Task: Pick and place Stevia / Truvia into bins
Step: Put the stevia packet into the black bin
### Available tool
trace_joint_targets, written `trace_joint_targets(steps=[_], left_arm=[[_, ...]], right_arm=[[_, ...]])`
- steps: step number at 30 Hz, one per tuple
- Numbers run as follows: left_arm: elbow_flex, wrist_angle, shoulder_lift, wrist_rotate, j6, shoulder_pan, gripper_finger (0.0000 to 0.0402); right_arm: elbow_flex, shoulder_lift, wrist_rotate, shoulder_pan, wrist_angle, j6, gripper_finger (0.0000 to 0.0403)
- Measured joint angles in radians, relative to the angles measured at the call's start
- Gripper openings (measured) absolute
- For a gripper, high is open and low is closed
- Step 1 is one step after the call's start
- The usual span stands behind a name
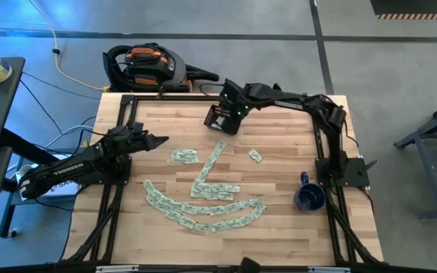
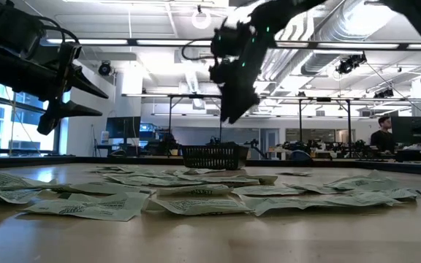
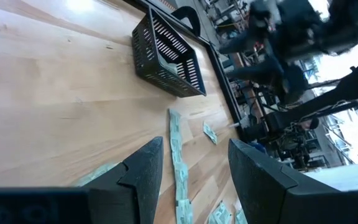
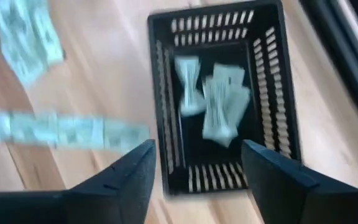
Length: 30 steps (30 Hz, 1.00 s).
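Observation:
Many pale green and white sachets point(image 1: 203, 189) lie flat on the wooden table in curved rows; the low view shows the sachets point(image 2: 196, 193) near the camera. The dark slatted basket point(image 1: 217, 121) stands near the far edge. A few sachets point(image 4: 216, 102) lie inside the basket point(image 4: 166, 124). My right gripper point(image 4: 197, 168) hovers open above the basket, holding nothing, and it shows high above the basket point(image 2: 214, 155) in the low view. My left gripper point(image 1: 158, 141) is open and raised over the table's left side, empty. Its wrist view looks toward the basket point(image 3: 166, 53).
A dark blue mug point(image 1: 309, 197) stands near the table's right edge by the right arm's base. One sachet point(image 1: 256, 155) lies apart, right of the rows. An orange and black device point(image 1: 146, 64) sits on the floor beyond the far edge. Bare wood lies between basket and sachets.

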Motion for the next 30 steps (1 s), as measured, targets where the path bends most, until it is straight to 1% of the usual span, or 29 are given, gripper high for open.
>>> trace_joint_targets(steps=[2, 4, 6, 8, 12, 15, 18, 21, 25, 27, 30], left_arm=[[0.000, 0.000, 0.000, 0.002, 0.018, 0.000, 0.0216], [0.000, 0.000, 0.000, 0.002, 0.024, 0.000, 0.0216], [0.000, 0.000, 0.000, 0.002, 0.026, 0.000, 0.0216], [0.000, 0.000, 0.000, 0.003, 0.034, 0.000, 0.0216], [0.000, 0.001, 0.000, 0.011, 0.045, 0.000, 0.0216], [0.000, 0.001, 0.000, 0.012, 0.051, 0.000, 0.0216], [0.000, 0.001, 0.000, 0.016, 0.072, 0.000, 0.0216], [0.000, 0.002, 0.000, 0.017, 0.075, 0.000, 0.0216], [0.000, 0.002, 0.000, 0.017, 0.075, 0.000, 0.0216], [0.000, 0.001, 0.000, 0.017, 0.074, 0.000, 0.0216], [0.000, 0.002, 0.000, 0.018, 0.069, 0.000, 0.0216]], right_arm=[[-0.002, -0.013, 0.041, 0.017, -0.078, -0.009, 0.0243], [-0.004, -0.020, 0.053, 0.028, -0.139, -0.002, 0.0245], [-0.028, -0.037, 0.053, 0.039, -0.155, 0.009, 0.0244], [-0.094, -0.070, 0.049, 0.057, -0.148, 0.040, 0.0242], [-0.314, -0.162, 0.031, 0.100, -0.056, 0.159, 0.0241], [-0.491, -0.247, 0.030, 0.138, 0.083, 0.264, 0.0243], [-0.617, -0.301, 0.049, 0.175, 0.221, 0.330, 0.0243], [-0.696, -0.316, 0.077, 0.202, 0.320, 0.334, 0.0243], [-0.774, -0.305, 0.100, 0.219, 0.366, 0.327, 0.0245], [-0.803, -0.305, 0.102, 0.221, 0.417, 0.341, 0.0245], [-0.839, -0.306, 0.115, 0.221, 0.433, 0.373, 0.0241]])
